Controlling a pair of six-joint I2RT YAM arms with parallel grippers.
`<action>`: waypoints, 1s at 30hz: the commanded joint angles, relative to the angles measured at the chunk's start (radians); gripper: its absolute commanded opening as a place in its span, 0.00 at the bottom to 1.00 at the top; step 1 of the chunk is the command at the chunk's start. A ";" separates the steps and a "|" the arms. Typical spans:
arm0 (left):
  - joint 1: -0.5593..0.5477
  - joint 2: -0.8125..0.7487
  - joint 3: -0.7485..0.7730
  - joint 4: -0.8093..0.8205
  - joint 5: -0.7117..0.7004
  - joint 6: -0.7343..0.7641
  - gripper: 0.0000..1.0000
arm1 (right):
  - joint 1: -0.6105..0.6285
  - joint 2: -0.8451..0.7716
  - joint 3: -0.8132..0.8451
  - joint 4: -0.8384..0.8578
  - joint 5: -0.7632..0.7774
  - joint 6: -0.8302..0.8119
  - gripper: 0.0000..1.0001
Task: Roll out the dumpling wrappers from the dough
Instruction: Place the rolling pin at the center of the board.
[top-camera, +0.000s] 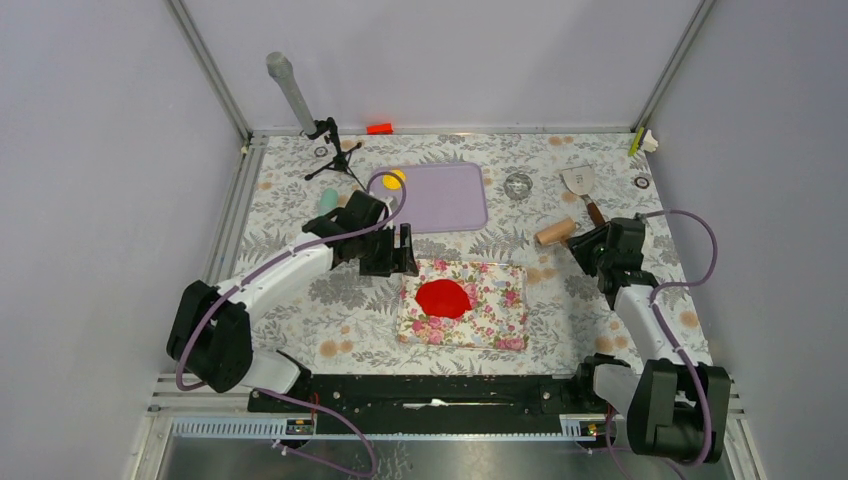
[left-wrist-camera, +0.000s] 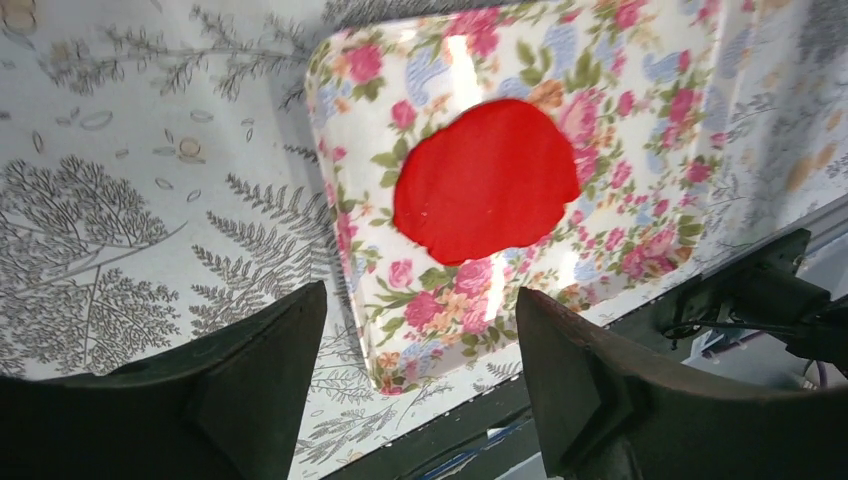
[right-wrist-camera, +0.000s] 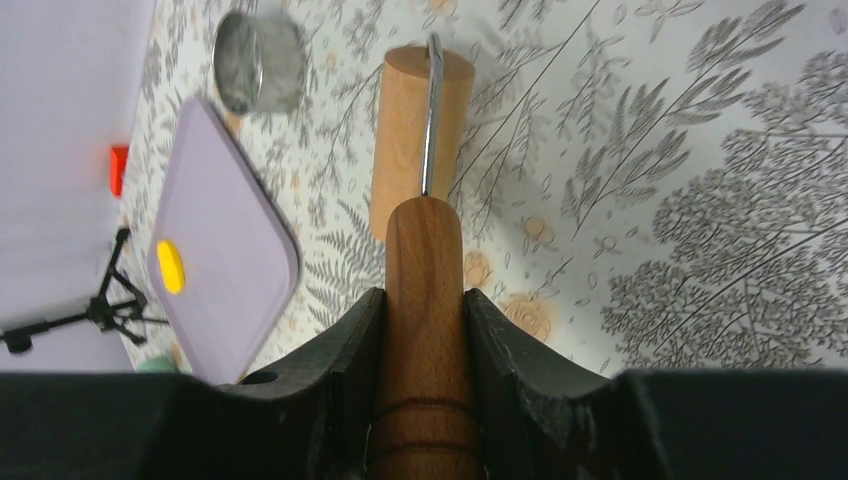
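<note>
Two arms: one free, one loaded.
Left gripper (left-wrist-camera: 420, 296): jaws spread, empty, hovering by the floral tray's (left-wrist-camera: 640, 150) far-left corner.
Yellow wrapper (top-camera: 394, 180): on the lilac mat (top-camera: 450, 195), beyond the tray.
Dough (left-wrist-camera: 487, 180): flat red sheet, left of centre on the tray.
Rolling pin (right-wrist-camera: 400, 140): right of the tray, off its far corner.
Right gripper (right-wrist-camera: 424, 300): clamped on the pin's wooden handle.
Risk: the tray is unheld, so rolling may shove it. Soft dough may also stick to the pin and lift.
</note>
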 joint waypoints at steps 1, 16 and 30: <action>0.001 -0.030 0.104 -0.088 0.007 0.061 0.75 | -0.049 0.061 -0.025 0.004 0.072 0.035 0.00; -0.015 0.007 0.572 -0.442 -0.083 0.130 0.94 | -0.025 0.116 0.219 -0.298 0.250 0.018 0.90; -0.011 -0.091 0.552 -0.434 -0.164 0.121 0.99 | 0.217 0.378 0.469 -0.341 0.481 -0.003 0.97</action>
